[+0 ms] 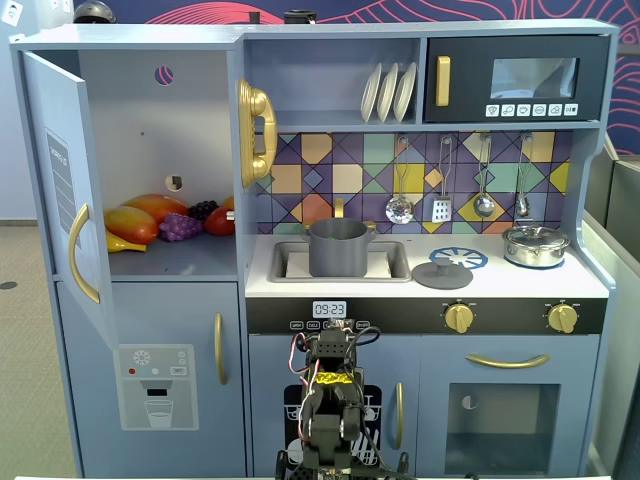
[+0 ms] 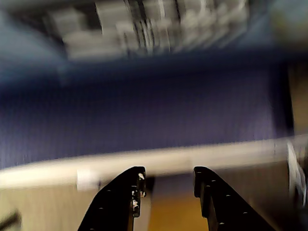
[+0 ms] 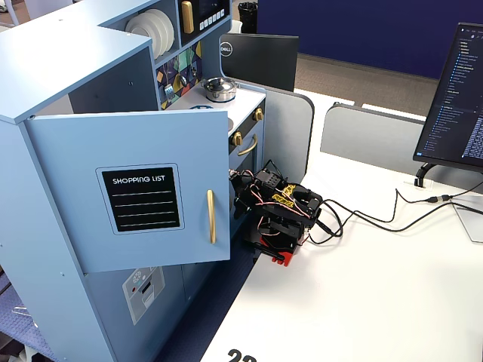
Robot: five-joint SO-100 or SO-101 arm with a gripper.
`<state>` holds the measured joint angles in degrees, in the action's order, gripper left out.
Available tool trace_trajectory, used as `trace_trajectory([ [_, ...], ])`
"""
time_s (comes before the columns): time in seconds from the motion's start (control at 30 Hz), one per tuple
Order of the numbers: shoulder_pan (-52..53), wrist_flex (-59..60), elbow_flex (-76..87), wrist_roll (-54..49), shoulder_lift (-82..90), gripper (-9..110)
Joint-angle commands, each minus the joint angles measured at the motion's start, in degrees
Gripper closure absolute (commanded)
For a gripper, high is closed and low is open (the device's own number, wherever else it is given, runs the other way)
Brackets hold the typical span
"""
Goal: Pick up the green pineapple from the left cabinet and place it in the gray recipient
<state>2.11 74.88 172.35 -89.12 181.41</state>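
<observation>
Black two-finger gripper [image 2: 166,192], jaws apart and empty, hangs folded low below the matte dark gray cylindrical pot [image 1: 338,248], probably parked before reaching; the pale blue cabinet's door [image 1: 62,190] stands open left of that pot, yet no green pineapple shows.

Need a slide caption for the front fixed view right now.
Left cabinet door open, toy fruit on its shelf, gray recipient in the sink, arm folded low below the counter.
</observation>
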Motion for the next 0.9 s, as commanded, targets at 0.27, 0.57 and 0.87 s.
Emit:
trace_trajectory([
  [0.27, -0.88, 12.74, -0.35, 2.55, 0.70, 97],
  [0.57, -0.79, 12.74, -0.35, 2.55, 0.70, 96],
  [0.87, -0.79, 12.74, -0.35, 2.55, 0.70, 96],
])
